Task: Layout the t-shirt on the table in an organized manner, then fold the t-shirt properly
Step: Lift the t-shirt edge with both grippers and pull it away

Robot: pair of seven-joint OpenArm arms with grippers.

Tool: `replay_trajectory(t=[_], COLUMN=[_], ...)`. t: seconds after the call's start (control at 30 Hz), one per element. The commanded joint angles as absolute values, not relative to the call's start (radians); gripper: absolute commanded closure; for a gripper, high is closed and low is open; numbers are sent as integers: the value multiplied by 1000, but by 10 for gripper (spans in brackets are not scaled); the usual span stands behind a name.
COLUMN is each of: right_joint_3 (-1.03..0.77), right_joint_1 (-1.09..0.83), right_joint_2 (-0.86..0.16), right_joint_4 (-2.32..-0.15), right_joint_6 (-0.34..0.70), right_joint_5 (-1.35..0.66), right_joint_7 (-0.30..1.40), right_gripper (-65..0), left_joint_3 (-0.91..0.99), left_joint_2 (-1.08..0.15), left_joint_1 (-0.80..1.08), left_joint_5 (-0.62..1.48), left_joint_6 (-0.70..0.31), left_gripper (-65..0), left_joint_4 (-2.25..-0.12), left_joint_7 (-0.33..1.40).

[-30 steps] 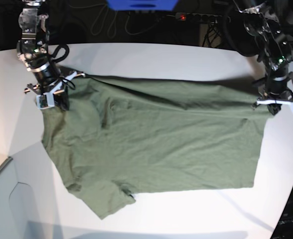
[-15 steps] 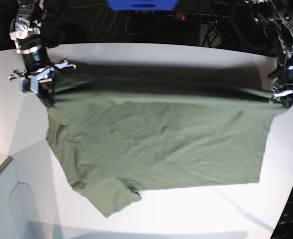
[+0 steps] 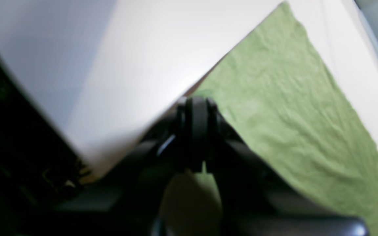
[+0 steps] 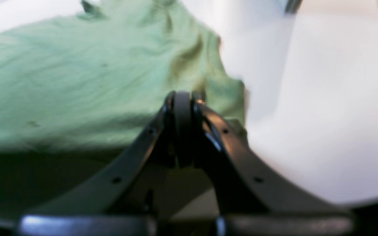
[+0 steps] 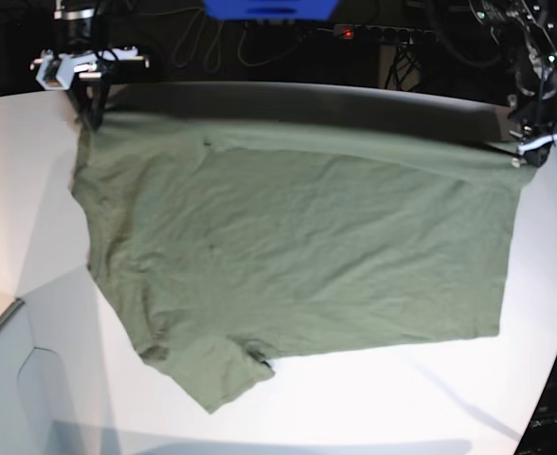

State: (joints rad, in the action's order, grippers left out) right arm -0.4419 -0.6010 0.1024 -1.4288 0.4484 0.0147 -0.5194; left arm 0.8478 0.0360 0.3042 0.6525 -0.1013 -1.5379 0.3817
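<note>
Basically both claws clamped tight on the shirt (image 5: 297, 256): left claw (image 5: 534, 147) and right claw (image 5: 87, 95) pinching the far edge's two ends. Stretched between, draped down onto the white table (image 5: 32, 171). Soft, light, floppy stuff; best grabbed at corners and hems.

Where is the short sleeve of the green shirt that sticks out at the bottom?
Look at the big white table. The olive-green t-shirt covers most of it. At its lower left corner one sleeve pokes out toward you; it is the only flap past the shirt's straight bottom edge.
</note>
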Motion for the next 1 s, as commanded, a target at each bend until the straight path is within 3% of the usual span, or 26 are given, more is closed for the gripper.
replay_trajectory(t=[0.0,0.33,0.63,0.7,0.97], right_joint_3=[-444,-443,-443,-443,-441], right_joint_1=[-605,-576,-575,-575,-558], right_joint_2=[97,84,84,84,85], right_joint_4=[-1414,-1311,-1313,-1313,-1313], right_joint_6=[452,452,452,452,452], right_joint_5=[1,4,4,4,4], right_joint_7=[-558,-615,-616,-616,-615], right_gripper=[0,0,0,0,0], left_joint_3=[857,848,834,837,829], left_joint_2=[24,-12,-4,10,-5], left_joint_1=[312,308,377,390,349], left_joint_5=[673,673,676,676,664], left_joint_6=[-107,-107,-107,-107,-105], left_gripper=[-1,-16,-341,-369,-370], left_joint_4=[-1547,-1366,-1443,-1498,-1567], left_joint_7=[357,369,367,367,369])
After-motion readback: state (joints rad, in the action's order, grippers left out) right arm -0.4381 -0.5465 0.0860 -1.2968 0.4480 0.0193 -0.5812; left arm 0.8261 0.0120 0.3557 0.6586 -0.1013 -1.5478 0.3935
